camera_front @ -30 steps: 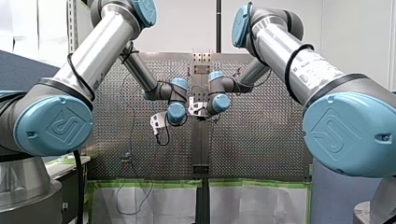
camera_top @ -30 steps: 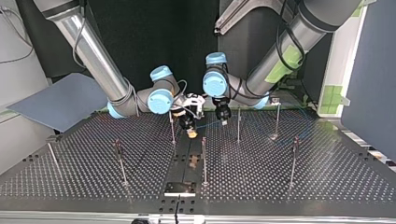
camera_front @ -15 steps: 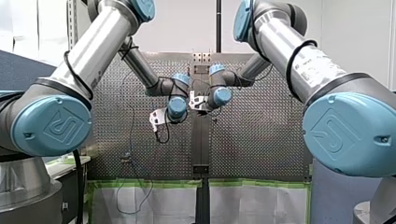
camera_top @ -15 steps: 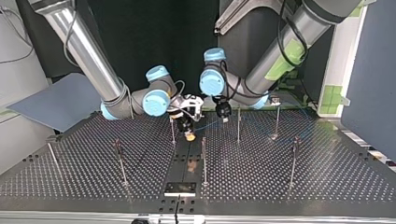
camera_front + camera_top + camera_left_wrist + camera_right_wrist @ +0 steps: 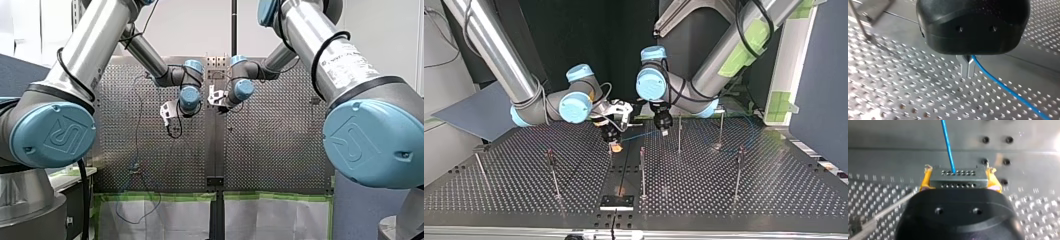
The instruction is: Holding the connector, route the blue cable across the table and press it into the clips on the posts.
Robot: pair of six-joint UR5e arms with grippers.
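The perforated table (image 5: 749, 205) is studded with thin upright posts (image 5: 642, 175). Near its middle in the top view, the grey connector (image 5: 958, 178) is clamped between the yellow pads (image 5: 992, 180) of my right gripper (image 5: 615, 145). The blue cable (image 5: 1008, 91) is led from the connector across to my left gripper (image 5: 968, 71), whose metal fingers (image 5: 964, 67) are closed on it.

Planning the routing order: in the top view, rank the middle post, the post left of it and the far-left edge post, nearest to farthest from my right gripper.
1. The middle post, just right of my right gripper in the view.
2. The left post, on its other side.
3. The edge post, at the far left.
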